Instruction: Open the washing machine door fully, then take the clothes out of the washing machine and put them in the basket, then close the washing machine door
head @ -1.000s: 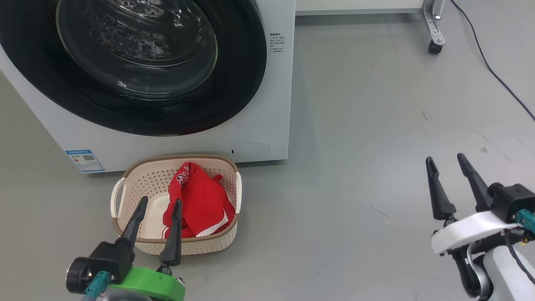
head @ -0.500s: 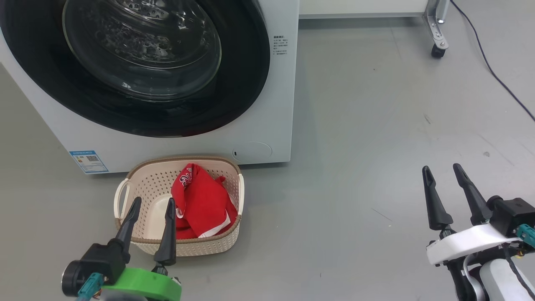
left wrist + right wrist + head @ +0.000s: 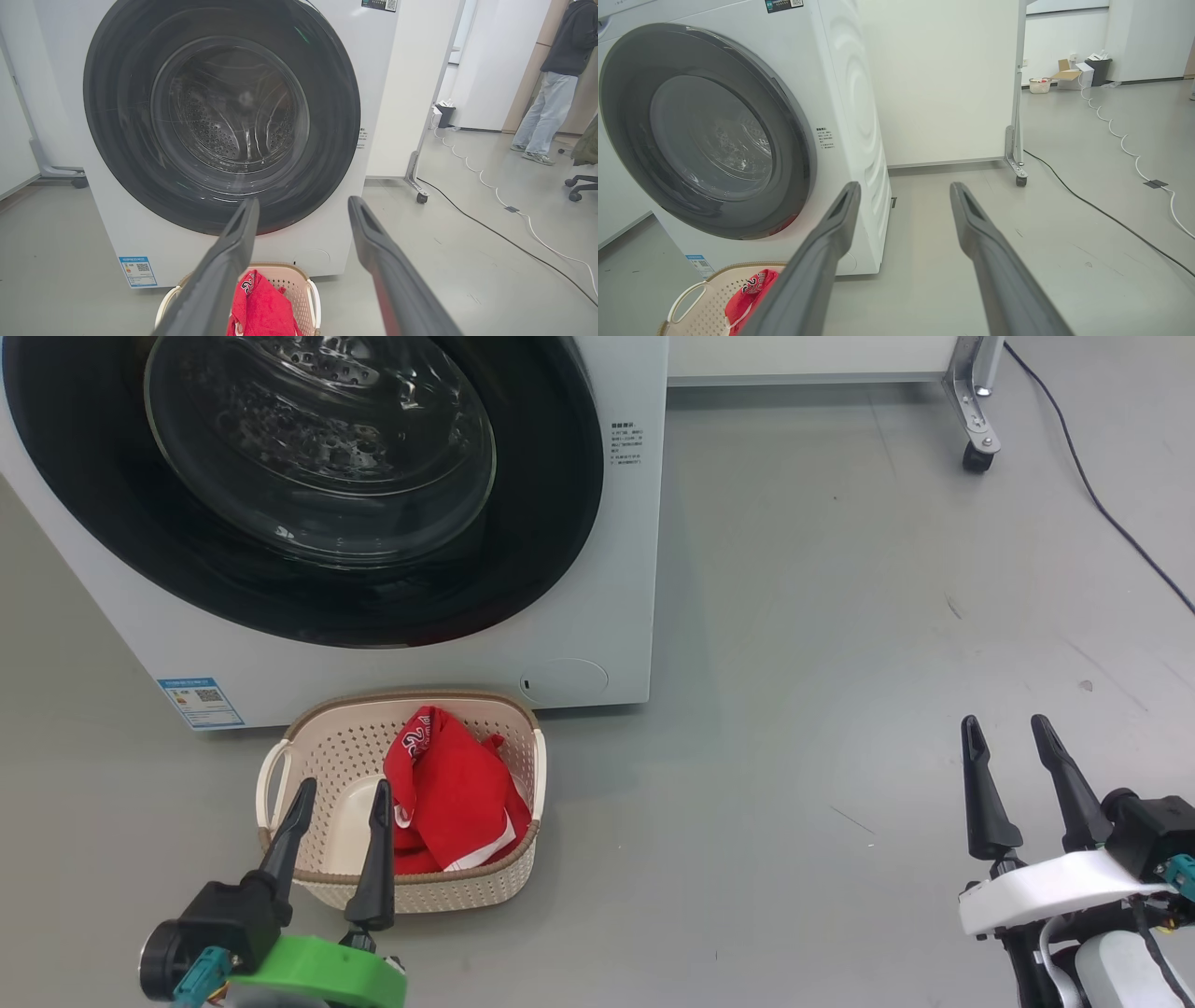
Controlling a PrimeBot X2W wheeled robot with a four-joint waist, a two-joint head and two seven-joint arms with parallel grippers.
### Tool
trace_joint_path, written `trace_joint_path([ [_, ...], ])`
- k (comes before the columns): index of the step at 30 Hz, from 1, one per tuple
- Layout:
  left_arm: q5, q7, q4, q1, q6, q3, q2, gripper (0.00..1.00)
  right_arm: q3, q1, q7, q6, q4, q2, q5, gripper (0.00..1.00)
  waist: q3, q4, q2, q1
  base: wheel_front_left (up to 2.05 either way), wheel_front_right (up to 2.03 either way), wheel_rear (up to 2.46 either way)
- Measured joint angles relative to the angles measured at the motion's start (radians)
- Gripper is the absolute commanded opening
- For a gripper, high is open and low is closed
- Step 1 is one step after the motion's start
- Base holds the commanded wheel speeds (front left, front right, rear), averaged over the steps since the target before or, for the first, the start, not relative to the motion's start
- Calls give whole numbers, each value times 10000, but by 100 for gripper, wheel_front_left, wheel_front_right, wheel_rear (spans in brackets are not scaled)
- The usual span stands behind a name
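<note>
Drawn back a little just now, the right gripper (image 3: pixel 1004 721) hangs over grey floor (image 3: pixel 840 663), fingers apart, empty. So does the left gripper (image 3: pixel 344 786), by the small cream perforated plastic basket (image 3: pixel 411 695). Red garments (image 3: pixel 457 793) lie inside it, before the white washing machine (image 3: pixel 616 569), whose round black-rimmed glass door (image 3: pixel 317 457) looks shut: job seemingly done, arms parked.

Floor (image 3: pixel 840 616): smooth grey, scuffed, evenly lit. Ahead of right gripper (image 3: pixel 904 186): white panel (image 3: pixel 943 84) on metal leg (image 3: pixel 1014 140) with castor (image 3: pixel 1020 181). Right of it: black cable (image 3: pixel 1111 217) across floor, white cable (image 3: pixel 1125 144) snaking toward far white wall (image 3: pixel 1064 37). There: dark bin (image 3: pixel 1099 65), cardboard box (image 3: pixel 1066 74). Far right of left gripper (image 3: pixel 302 201): person (image 3: pixel 556 79) standing by tan wall (image 3: pixel 525 84), chair base (image 3: pixel 578 183).
</note>
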Motion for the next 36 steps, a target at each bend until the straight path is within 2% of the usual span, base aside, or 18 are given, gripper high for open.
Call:
trace_joint_path([
  [15,-322,0,25,9,171,-54,0,100,-130,235,0,203,-46,119,-194,100,-24,24,0,0,0,0,0],
  [36,-616,0,88,26,98,-430,4,100,-337,401,0,347,-52,276,-514,100,-46,84,0,0,0,0,0],
])
